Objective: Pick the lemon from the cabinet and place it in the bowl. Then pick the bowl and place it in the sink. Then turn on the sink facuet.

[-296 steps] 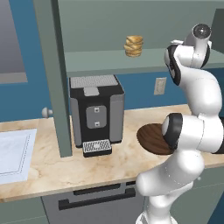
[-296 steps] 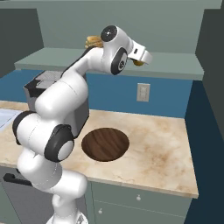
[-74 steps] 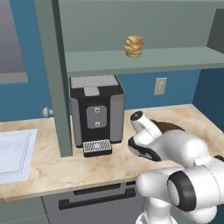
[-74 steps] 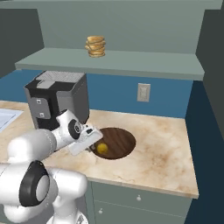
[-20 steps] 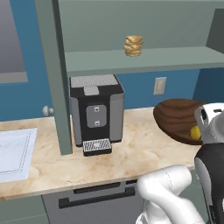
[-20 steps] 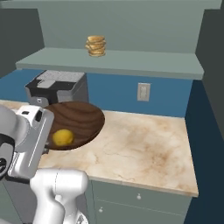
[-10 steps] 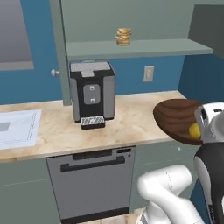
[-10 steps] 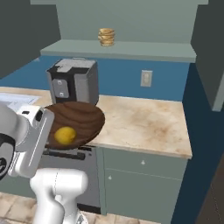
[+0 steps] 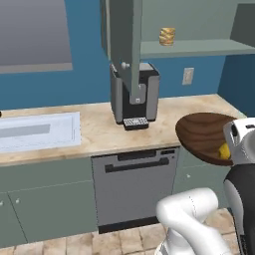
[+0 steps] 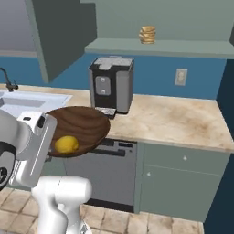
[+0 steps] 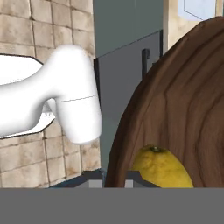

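Observation:
My gripper (image 11: 114,177) is shut on the rim of the dark brown wooden bowl (image 11: 183,100), whose edge runs between the two fingertips. The bowl (image 9: 204,134) hangs tilted in the air in front of the counter, beside my white hand. The yellow lemon (image 9: 225,151) lies in its low side near the hand, as the right base view shows of the lemon (image 10: 66,144) in the bowl (image 10: 84,123) and the hand view of the lemon (image 11: 162,168). The pale sink (image 9: 37,132) lies far left, with the black faucet (image 10: 8,78) behind the sink (image 10: 27,103). The cabinet door (image 9: 127,45) stands open.
A coffee machine (image 9: 135,94) stands on the beige counter under the cabinet shelf (image 10: 160,45), which carries a tan stacked lump of food (image 10: 147,34). A grey dishwasher front (image 9: 132,184) lies below the counter. Tiled floor spreads between me and the cabinets.
The whole picture has shifted: the base has backed off and moved left, bringing the sink and faucet into view. The bowl with the lemon stays in my grip.

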Controlling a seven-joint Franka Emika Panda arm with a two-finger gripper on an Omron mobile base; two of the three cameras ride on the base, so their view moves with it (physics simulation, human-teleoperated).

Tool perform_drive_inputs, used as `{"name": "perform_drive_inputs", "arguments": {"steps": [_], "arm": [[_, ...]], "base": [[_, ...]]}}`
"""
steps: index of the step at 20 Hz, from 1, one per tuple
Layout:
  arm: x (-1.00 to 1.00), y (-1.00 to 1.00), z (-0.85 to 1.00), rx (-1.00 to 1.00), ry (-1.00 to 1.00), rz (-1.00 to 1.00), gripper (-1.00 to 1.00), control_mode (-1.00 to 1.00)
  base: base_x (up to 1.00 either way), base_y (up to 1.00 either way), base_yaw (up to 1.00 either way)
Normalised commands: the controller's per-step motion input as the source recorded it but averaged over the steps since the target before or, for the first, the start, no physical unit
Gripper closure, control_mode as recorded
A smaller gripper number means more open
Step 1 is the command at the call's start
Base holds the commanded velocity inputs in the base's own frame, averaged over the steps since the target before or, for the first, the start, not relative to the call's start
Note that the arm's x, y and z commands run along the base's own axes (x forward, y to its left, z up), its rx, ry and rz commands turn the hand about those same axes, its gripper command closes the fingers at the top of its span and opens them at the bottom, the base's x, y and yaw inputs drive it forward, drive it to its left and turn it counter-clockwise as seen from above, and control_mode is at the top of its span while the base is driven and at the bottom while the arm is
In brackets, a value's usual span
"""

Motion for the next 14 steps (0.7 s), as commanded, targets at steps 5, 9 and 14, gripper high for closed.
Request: {"name": "perform_drive_inputs", "arguments": {"steps": [5,9,14], "arm": [[0.00,0.00,0.00,0.00,0.00,0.00,1.00,1.00],[0.00,0.00,0.00,0.00,0.00,0.00,1.00,1.00],[0.00,0.00,0.00,0.00,0.00,0.00,1.00,1.00]], "base": [[0.00,0.90,0.00],[0.00,0.85,0.00],[0.00,0.92,0.00]]}}
